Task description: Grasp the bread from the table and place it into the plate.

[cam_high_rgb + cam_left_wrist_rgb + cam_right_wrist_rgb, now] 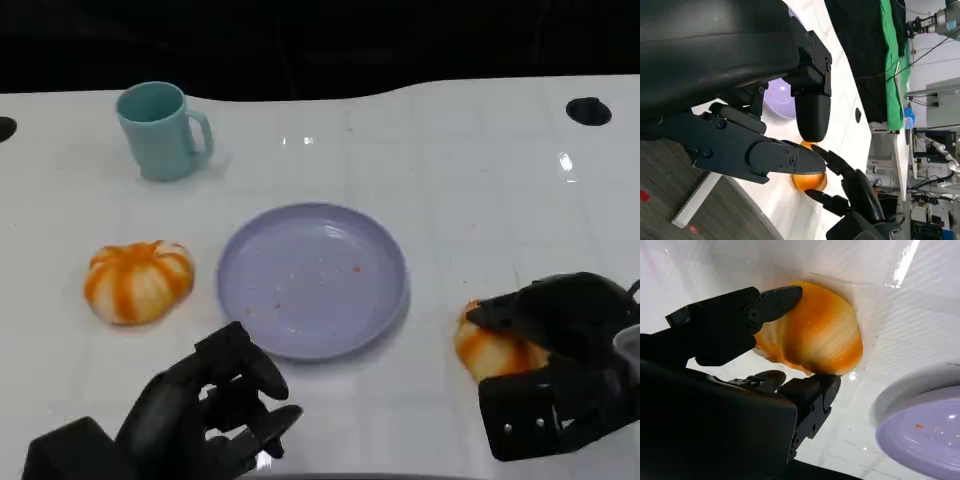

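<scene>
The right hand (560,345) has its fingers open around the orange-striped bread (815,337), which still sits on the table (470,180). The bread looks light and soft, so gentle side pressure should do. The left hand (215,415) is curled on nothing.

Head view: bright, even overhead light; small glare spots on glossy white tabletop (480,180), soft shadows under objs, dark bg along top. Slightly soft overall. Left wrist view: hand (765,145) shell close to lens, dark, low detail; bg room bright. Right wrist view: strong glare streak on tabletop, near hand (740,330) blurry.
</scene>
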Robot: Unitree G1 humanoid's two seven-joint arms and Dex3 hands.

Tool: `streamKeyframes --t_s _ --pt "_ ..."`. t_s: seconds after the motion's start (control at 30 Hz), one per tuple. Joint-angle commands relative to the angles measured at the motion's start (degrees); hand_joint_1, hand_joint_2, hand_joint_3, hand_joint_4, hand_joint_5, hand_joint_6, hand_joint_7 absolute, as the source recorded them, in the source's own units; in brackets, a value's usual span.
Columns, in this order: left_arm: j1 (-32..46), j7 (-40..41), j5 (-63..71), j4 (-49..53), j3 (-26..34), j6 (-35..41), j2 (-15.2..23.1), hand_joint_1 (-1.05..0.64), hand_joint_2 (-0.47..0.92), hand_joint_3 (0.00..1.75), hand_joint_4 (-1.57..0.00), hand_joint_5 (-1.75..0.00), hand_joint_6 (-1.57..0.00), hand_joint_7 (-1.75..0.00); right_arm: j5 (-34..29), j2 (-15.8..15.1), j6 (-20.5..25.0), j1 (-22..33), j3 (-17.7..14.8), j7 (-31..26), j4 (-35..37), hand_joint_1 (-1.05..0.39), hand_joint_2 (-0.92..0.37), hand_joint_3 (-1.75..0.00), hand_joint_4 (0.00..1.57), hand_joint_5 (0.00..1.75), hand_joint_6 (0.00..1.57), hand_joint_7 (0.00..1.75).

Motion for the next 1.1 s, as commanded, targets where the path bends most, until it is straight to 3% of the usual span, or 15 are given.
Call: streamKeyframes --t_s 0.03,0.13,0.2,0.23,0.3,0.33,0.37,0.43,0.53,0.7,0.77,0.83,0.9,0.97,1.1 --pt "0.2 0.6 0.1 -0.8 0.0 0.0 0.3 -0.51 0.92 0.23 -0.64 -1.75 -0.43 -1.71 -0.1 0.6 1.2 -0.9 1.0 -0.8 2.8 -0.27 -0.91 -0.02 0.46 0.14 0.60 0.04" --pt "0.2 0.6 0.2 -0.9 0.0 -0.2 0.3 -0.51 0.92 0.23 -0.64 -1.75 -0.43 -1.70 -0.3 1.8 1.7 -2.1 1.5 -3.2 5.1 -0.26 -0.92 -0.05 0.56 0.16 0.71 0.07" --pt "0.3 0.8 0.4 -1.1 -0.1 0.0 0.3 -0.52 0.92 0.23 -0.64 -1.75 -0.44 -1.70 0.7 2.9 1.1 -2.7 1.0 -6.7 7.3 -0.23 -0.92 -0.06 0.77 0.26 0.87 0.14" --pt "0.3 0.7 0.4 -1.2 -0.1 0.0 0.3 -0.52 0.92 0.23 -0.63 -1.75 -0.43 -1.70 1.4 3.4 0.4 -2.9 0.7 -9.0 8.5 -0.22 -0.92 -0.06 0.82 0.36 0.94 0.15" --pt "0.4 0.7 0.4 -1.3 -0.1 0.1 0.3 -0.52 0.92 0.23 -0.63 -1.75 -0.43 -1.70 2.2 4.1 -1.1 -3.4 0.4 -13.3 10.8 -0.20 -0.92 -0.06 0.80 0.87 1.06 0.29" --pt "0.4 0.7 0.3 -1.3 -0.1 0.2 0.3 -0.52 0.92 0.24 -0.63 -1.75 -0.43 -1.70 2.0 4.2 -2.1 -4.0 0.7 -15.8 12.4 -0.20 -0.92 -0.05 0.77 1.07 1.03 0.46" --pt "0.4 0.7 0.3 -1.4 -0.1 0.2 0.3 -0.52 0.92 0.24 -0.63 -1.75 -0.43 -1.69 1.5 4.2 -2.8 -4.5 1.1 -17.7 13.8 -0.20 -0.92 -0.07 0.76 1.47 0.87 1.00" --pt "0.4 0.7 0.2 -1.4 -0.2 0.3 0.3 -0.51 0.92 0.24 -0.62 -1.75 -0.43 -1.68 1.2 4.2 -3.7 -5.4 1.8 -20.3 15.9 -0.20 -0.92 -0.09 0.77 1.67 0.77 1.33" --pt "0.6 0.7 -0.2 -1.6 -0.1 0.6 0.1 -0.51 0.92 0.23 -0.63 -1.75 -0.44 -1.67 1.6 4.2 -6.4 -6.4 2.2 -24.3 19.0 -0.21 -0.92 -0.21 0.81 1.74 0.77 1.39" --pt "0.7 0.7 -0.1 -1.9 0.0 0.9 0.2 -0.50 0.92 0.23 -0.62 -1.75 -0.44 -1.66 1.7 4.7 -10.8 -7.3 2.4 -32.6 23.4 -0.19 -0.89 -0.23 0.87 1.75 0.68 1.69" --pt "0.7 0.6 -0.1 -1.7 0.0 0.6 0.2 -0.50 0.92 0.23 -0.63 -1.75 -0.44 -1.66 1.9 5.1 -12.3 -7.5 2.4 -36.1 25.0 -0.18 -0.87 -0.24 0.89 1.75 0.68 1.74" --pt "0.7 0.6 -0.1 -1.5 0.0 0.4 0.1 -0.51 0.92 0.23 -0.63 -1.75 -0.45 -1.66 2.6 5.6 -13.9 -7.5 2.0 -39.2 26.3 -0.18 -0.85 -0.30 0.89 1.75 0.67 1.74" --pt "0.7 0.6 -0.1 -1.6 0.1 0.4 0.2 -0.51 0.92 0.23 -0.63 -1.75 -0.45 -1.66 2.9 5.9 -14.9 -7.6 1.9 -41.3 27.3 -0.17 -0.67 -0.62 0.90 1.75 0.67 1.75" --pt "0.7 0.7 0.0 -1.7 0.1 0.5 0.2 -0.50 0.92 0.23 -0.62 -1.75 -0.44 -1.66 2.8 6.1 -15.3 -7.7 1.9 -43.6 28.0 -0.18 -0.61 -0.78 0.90 1.75 0.68 1.72" --pt "0.7 0.8 0.2 -1.8 0.0 0.6 0.2 -0.50 0.92 0.23 -0.62 -1.75 -0.44 -1.66 3.8 6.4 -17.3 -7.3 1.2 -47.4 27.3 -0.15 -0.57 -0.84 0.91 1.75 0.81 1.50"
